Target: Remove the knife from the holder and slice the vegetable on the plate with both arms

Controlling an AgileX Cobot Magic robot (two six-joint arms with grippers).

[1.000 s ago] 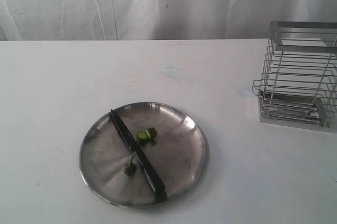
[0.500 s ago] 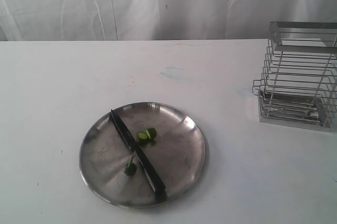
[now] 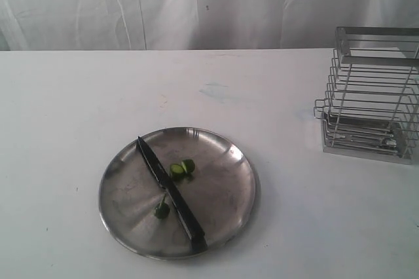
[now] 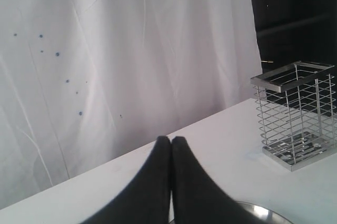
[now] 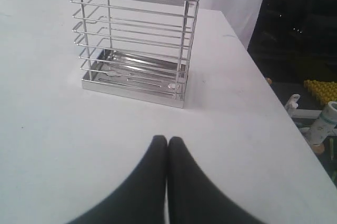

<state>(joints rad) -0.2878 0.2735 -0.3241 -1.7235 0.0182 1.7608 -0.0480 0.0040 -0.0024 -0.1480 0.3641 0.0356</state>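
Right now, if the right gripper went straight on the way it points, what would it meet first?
Most likely the holder: the shut right gripper points across the white table toward its base, though depth is unclear.

Holder (image 3: 370, 95) far right — open table (image 3: 294, 220) around plate (image 3: 221, 194).

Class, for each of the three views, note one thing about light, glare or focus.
Exterior view: soft, even light, slightly hazy, with a streaky sheen on the plate and only a faint shadow beside it. Left wrist view: the left gripper is a dark, out-of-focus shape, while the holder is crisp. Right wrist view: the right gripper blurs likewise; the holder's base glints.
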